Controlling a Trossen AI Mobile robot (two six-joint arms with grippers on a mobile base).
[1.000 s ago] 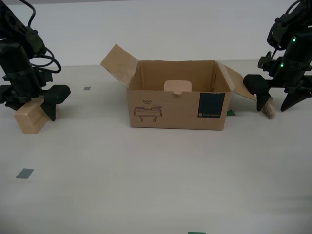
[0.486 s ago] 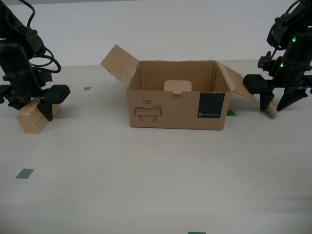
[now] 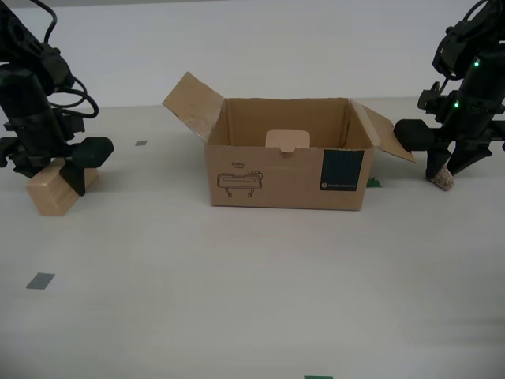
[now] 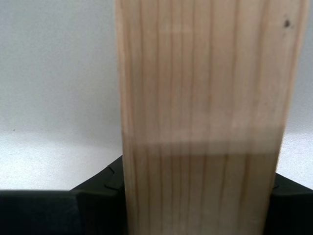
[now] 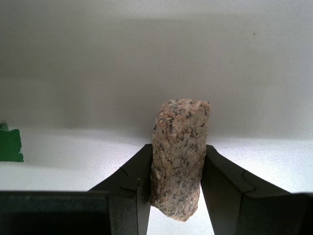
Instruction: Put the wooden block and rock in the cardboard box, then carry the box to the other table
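Exterior view: cardboard box (image 3: 286, 166) mid-table (image 3: 237, 300), flaps open, pale tab showing inside; floor of the box hidden. At this view's left, wooden block (image 3: 54, 189) tilted on the table, partly masked by a black hand. At this view's right, rock (image 3: 442, 181) low at the table, mostly covered. Second wrist view: second hand (image 4: 200, 205) clamped on the pale, grained block; fingertips cut off. First wrist view: first hand (image 5: 176, 181) pinching the speckled pinkish-grey rock upright between both fingers.

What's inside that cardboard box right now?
Only a pale tab shows inside the cardboard box. Its front wall hides the floor, so I cannot see anything lying low.
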